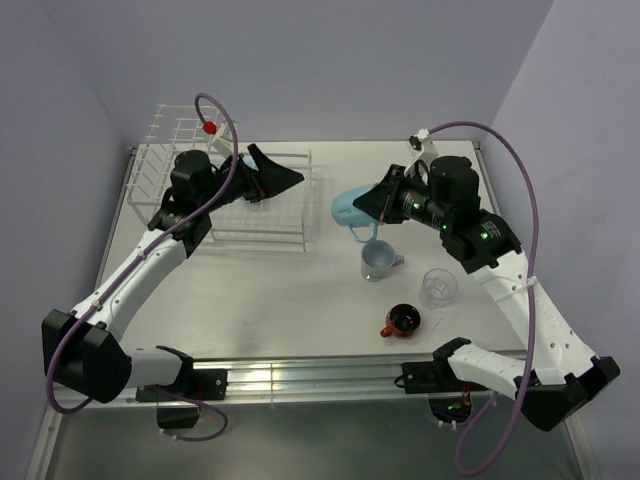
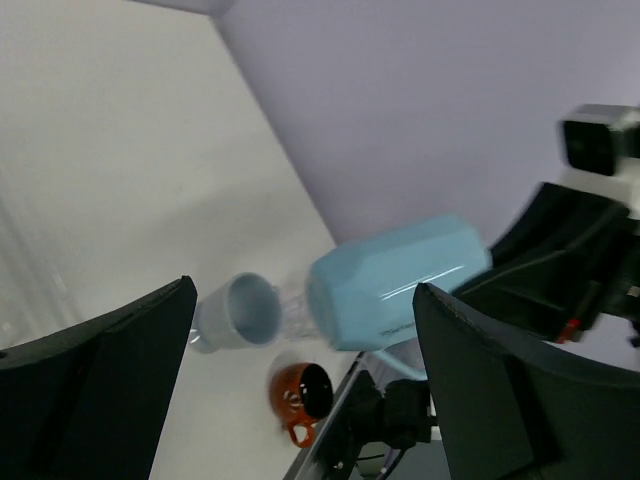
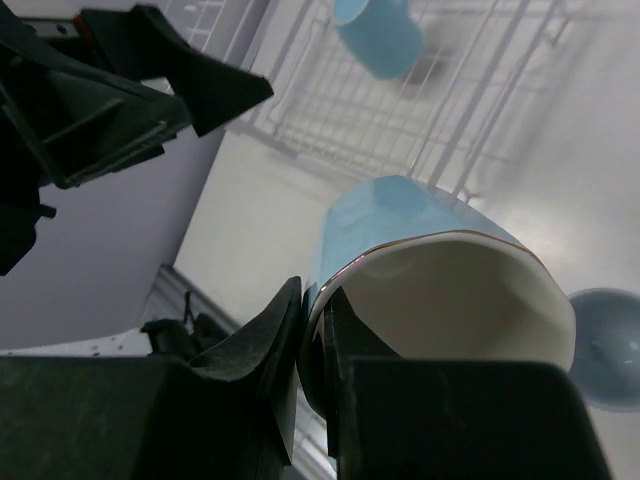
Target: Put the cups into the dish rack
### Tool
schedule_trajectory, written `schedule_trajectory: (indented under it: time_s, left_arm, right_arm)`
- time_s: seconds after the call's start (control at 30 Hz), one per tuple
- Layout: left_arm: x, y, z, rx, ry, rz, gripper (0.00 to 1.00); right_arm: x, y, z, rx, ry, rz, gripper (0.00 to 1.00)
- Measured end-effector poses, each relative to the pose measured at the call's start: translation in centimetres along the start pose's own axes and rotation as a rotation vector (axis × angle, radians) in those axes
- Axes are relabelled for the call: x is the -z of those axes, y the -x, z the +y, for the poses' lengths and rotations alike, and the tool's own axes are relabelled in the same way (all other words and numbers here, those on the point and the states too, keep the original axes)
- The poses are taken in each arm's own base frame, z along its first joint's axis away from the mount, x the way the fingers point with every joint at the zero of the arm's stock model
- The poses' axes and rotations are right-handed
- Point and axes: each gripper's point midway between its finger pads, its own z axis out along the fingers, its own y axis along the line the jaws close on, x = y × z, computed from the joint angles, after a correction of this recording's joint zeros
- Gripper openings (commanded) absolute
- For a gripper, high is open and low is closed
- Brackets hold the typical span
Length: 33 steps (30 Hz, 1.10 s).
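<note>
Right gripper (image 3: 315,335) is pinching the rim wall of a light blue ceramic mug (image 1: 350,207), one finger inside and one outside. The mug is held tipped on its side, just right of the white wire dish rack (image 1: 290,215). Left gripper (image 1: 268,176) hangs over the rack, jaws spread wide with nothing between them. A second light blue mug (image 3: 380,35) sits inside the rack; which section, can't tell. Standing on the white worktop (image 1: 250,295) near the right arm, each apart: pale grey-blue mug (image 1: 378,260), clear glass tumbler (image 1: 438,287), orange-red cup with dark inside (image 1: 403,321).
</note>
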Motion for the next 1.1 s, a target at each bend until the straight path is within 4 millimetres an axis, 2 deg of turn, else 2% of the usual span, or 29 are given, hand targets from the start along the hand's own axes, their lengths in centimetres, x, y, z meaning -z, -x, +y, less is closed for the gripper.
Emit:
schedule_trajectory:
  time_s: [0.17, 0.27, 0.37, 0.53, 0.67, 0.87, 1.1]
  left_arm:
    - [-0.2, -1.3, -3.2, -0.015, -0.165, 0.033, 0.98]
    - [-0.3, -2.5, -5.1, -0.033, -0.246, 0.062, 0.98]
    - [-0.4, -3.6, -6.5, -0.049, -0.319, 0.086, 0.98]
    - [-0.2, -4.8, -7.3, -0.055, -0.395, 0.109, 0.98]
    - [0.2, -5.3, -8.1, -0.053, -0.462, 0.122, 0.98]
    - [0.4, -5.1, -9.0, -0.068, -0.509, 0.107, 0.98]
    - [0.4, -6.8, -10.3, -0.067, -0.558, 0.156, 0.98]
  right_arm:
    - [-1.0, -2.8, -0.1, -0.096, 0.076, 0.072, 0.00]
    - [-0.7, -2.8, 0.6, -0.129, 0.131, 0.064, 0.00]
    - [0.0, -1.9, 1.8, -0.148, 0.207, 0.031, 0.00]
    - [1.3, -0.5, 3.5, -0.172, 0.326, -0.021, 0.00]
    - [1.9, 0.2, 4.2, -0.205, 0.405, -0.042, 0.00]
    - [2.4, 0.8, 4.8, -0.248, 0.489, -0.050, 0.00]
    - [3.4, 1.1, 6.2, -0.256, 0.583, -0.050, 0.00]
